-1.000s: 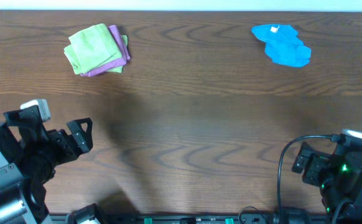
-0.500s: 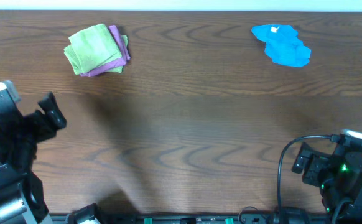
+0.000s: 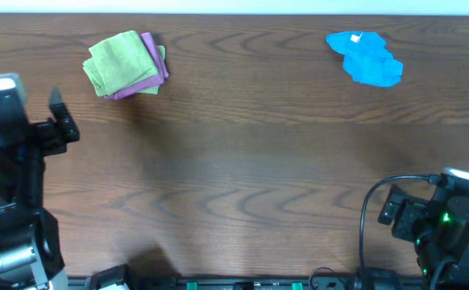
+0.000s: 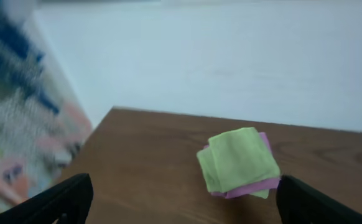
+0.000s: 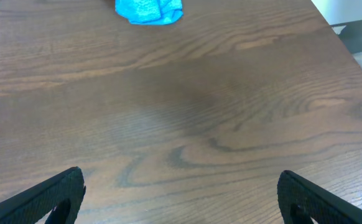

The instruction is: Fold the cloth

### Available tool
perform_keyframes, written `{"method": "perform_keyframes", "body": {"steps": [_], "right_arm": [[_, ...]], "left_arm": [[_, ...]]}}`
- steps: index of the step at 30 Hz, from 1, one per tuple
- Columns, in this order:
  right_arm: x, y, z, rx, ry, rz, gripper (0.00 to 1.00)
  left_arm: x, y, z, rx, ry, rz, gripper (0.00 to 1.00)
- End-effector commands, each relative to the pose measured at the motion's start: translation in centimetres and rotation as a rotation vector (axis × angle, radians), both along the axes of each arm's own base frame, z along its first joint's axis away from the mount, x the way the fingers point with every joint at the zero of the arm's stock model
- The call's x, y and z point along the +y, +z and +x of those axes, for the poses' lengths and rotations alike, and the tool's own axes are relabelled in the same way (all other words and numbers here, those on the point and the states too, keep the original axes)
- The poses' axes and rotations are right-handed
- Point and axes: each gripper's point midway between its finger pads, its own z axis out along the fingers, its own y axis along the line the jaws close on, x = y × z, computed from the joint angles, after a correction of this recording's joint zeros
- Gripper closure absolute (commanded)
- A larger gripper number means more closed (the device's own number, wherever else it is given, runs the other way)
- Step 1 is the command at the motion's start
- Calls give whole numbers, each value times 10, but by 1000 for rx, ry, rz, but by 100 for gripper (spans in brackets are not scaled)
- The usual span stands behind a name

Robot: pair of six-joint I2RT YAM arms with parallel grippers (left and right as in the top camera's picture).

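A crumpled blue cloth [image 3: 365, 58] with a white tag lies at the far right of the table; it also shows at the top of the right wrist view [image 5: 148, 9]. A folded green cloth on a folded purple one [image 3: 126, 64] lies at the far left, and shows in the left wrist view [image 4: 240, 163]. My left gripper [image 3: 63, 118] is open and empty, raised, a little short and left of the green stack [image 4: 181, 208]. My right gripper [image 3: 392, 211] is open and empty at the near right, far from the blue cloth [image 5: 181, 202].
The brown wooden table [image 3: 251, 161] fills the view. Its left edge [image 4: 88, 140] is close to the green stack, with a white wall behind. The right table edge [image 5: 343, 43] shows in the right wrist view.
My left arm has swung up and back to the left, so its gripper now sits nearer the green and purple stack. The right arm and both cloth piles have not moved.
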Motion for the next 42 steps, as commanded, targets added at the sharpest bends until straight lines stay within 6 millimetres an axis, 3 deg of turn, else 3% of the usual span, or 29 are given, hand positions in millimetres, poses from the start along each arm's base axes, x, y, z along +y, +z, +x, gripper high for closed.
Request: {"method": "perform_keyframes", "body": {"steps": [1,5,11,20,30,37,42], "right_arm": [[0,3,0,-3,8,-15,1],[0,3,0,-3,8,-15,1],[0,3,0,-3,8,-15,1],[0,3,0,-3,8,-15,1],[0,3,0,-3,9,-15,1],[0,3,0,-3,8,-15,1],[0,3,0,-3,8,-15,1]], "left_arm": [[-14,2,4,14,-71,132,5],[-31,1,8,15,-122,155,5],[-42,-19,13,-26,-135,175,5],[-39,-77,-13,-111,-87,143,5],[-31,-127,-44,-137,-15,121,5],[-36,-173,-47,-110,-41,75,5],[-36,-194,-48,-100,-26,10,5]]}}
